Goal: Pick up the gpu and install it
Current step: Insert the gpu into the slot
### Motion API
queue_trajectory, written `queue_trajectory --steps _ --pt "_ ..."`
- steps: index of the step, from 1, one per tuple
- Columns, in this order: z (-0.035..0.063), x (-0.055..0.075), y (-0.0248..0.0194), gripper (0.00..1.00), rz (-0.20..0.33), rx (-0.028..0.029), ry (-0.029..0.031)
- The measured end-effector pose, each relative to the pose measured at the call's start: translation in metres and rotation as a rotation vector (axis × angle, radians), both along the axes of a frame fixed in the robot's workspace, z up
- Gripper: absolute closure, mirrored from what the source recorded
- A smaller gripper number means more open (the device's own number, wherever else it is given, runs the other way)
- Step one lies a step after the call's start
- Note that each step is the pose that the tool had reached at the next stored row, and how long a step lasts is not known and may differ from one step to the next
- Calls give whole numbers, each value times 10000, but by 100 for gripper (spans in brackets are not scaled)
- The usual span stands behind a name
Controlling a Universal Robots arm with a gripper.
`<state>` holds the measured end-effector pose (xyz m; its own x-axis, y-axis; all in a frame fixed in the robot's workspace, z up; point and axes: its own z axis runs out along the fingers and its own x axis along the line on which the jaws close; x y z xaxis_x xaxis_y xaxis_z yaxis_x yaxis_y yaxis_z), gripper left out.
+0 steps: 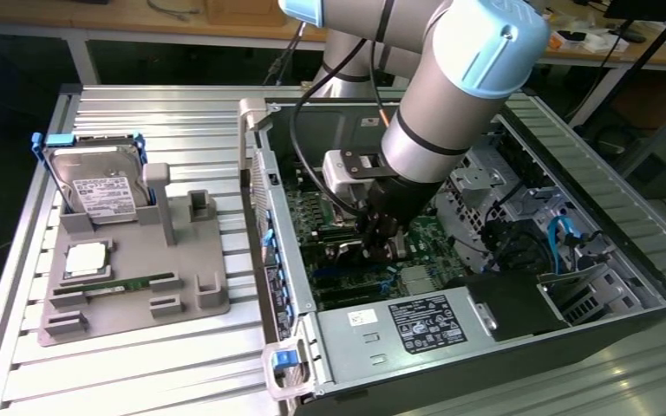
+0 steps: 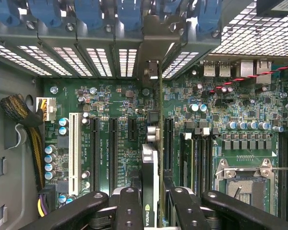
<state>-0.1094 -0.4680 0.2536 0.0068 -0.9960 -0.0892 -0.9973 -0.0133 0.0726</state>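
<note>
Clamping the gpu [image 2: 150, 160] between its two black fingers [image 2: 128, 211], the gripper [image 2: 151, 203] is standing at a narrow opening, with one finger lying against each flat face of the card. The arm is reaching down into the open computer case [image 1: 610, 204], which is lying on its side on the slatted metal table [image 1: 136, 373]. The gpu is standing on edge over the green motherboard [image 2: 120, 103]. It is running parallel to the long black slots [image 2: 113, 153], with the white slot [image 2: 75, 151] on one side and the processor socket [image 2: 245, 179] on the other. Its far end is meeting the slotted rear wall of the case. Whether its lower edge is sitting in a slot I cannot tell. A small green logo mark is showing on the card's upper edge between the fingers. The power supply [image 1: 432, 316] is carrying a black label with white print, and the hard drive [image 1: 101, 186], on the grey fixture [image 1: 188, 286] at the exterior view's left, is wearing a white label. None of this writing is legible.
</note>
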Motion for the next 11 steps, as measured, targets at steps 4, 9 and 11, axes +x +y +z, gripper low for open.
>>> queue_trajectory --steps 4,9,11 --pt "-1 0 -13 73 0 4 0" --pt "1 0 -21 73 0 -2 -1" --pt "19 1 -17 73 2 -17 -7"
